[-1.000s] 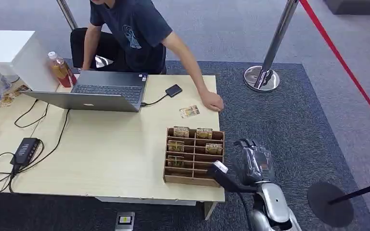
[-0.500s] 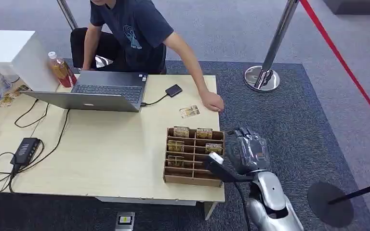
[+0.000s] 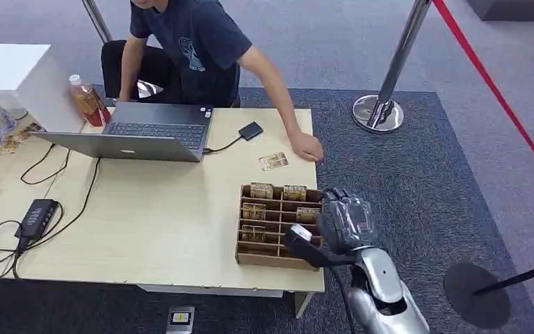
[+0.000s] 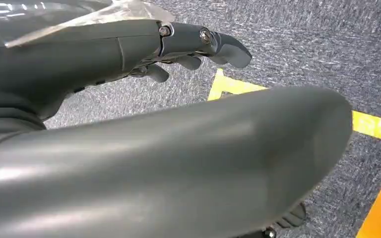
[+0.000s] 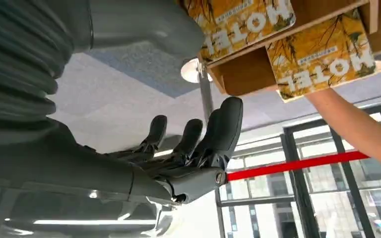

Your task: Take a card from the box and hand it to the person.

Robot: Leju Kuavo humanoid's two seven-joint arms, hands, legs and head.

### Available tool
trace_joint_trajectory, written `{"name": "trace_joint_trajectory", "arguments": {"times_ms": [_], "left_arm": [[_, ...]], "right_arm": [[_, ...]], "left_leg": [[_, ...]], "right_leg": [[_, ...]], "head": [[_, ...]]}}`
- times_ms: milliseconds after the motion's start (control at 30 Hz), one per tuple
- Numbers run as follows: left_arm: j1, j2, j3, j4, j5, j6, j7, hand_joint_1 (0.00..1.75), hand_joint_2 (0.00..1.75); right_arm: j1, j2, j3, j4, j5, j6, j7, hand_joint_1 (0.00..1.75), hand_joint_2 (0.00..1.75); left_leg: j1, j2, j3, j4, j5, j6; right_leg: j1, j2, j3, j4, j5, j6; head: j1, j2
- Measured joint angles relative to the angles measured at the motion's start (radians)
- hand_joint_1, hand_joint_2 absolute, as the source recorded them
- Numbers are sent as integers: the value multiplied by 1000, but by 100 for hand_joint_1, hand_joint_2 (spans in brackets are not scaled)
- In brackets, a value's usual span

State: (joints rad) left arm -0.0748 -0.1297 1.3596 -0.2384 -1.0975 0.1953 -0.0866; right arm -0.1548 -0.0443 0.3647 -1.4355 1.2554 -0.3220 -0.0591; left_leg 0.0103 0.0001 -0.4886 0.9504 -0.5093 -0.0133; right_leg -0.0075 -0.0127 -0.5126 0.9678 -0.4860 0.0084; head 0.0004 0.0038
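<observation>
Right hand (image 3: 346, 221) hovers with fingers spread and nothing held, just off the desk's (image 3: 160, 209) near right corner beside the box (image 3: 279, 224). To pick cleanly, it should pinch one card (image 3: 308, 214) from the nearest right-hand slot, then carry it to the person's hand (image 3: 309, 147) at the far right edge.

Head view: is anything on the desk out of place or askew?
One card lies loose and slightly skewed on the table, outside the wooden box, beside the person's hand. The other cards stand in the box's compartments. Nothing looks spilled or damaged. The right hand is at the box's right edge, holding nothing.
</observation>
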Motion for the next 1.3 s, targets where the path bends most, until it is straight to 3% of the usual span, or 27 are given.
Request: {"name": "trace_joint_trajectory", "arguments": {"times_ms": [667, 1300], "left_arm": [[0, 1, -2, 0, -30, -23, -7, 0, 0], [-3, 1, -2, 0, -17, -14, 3, 0, 0]], "right_arm": [[52, -20, 0, -39, 3, -15, 18, 84, 175], [-24, 6, 14, 24, 3, -2, 6, 80, 175]], "left_leg": [[0, 0, 0, 0, 0, 0], [0, 0, 0, 0, 0, 0]], "right_leg": [[0, 0, 0, 0, 0, 0], [0, 0, 0, 0, 0, 0]], "head": [[0, 0], [0, 0]]}}
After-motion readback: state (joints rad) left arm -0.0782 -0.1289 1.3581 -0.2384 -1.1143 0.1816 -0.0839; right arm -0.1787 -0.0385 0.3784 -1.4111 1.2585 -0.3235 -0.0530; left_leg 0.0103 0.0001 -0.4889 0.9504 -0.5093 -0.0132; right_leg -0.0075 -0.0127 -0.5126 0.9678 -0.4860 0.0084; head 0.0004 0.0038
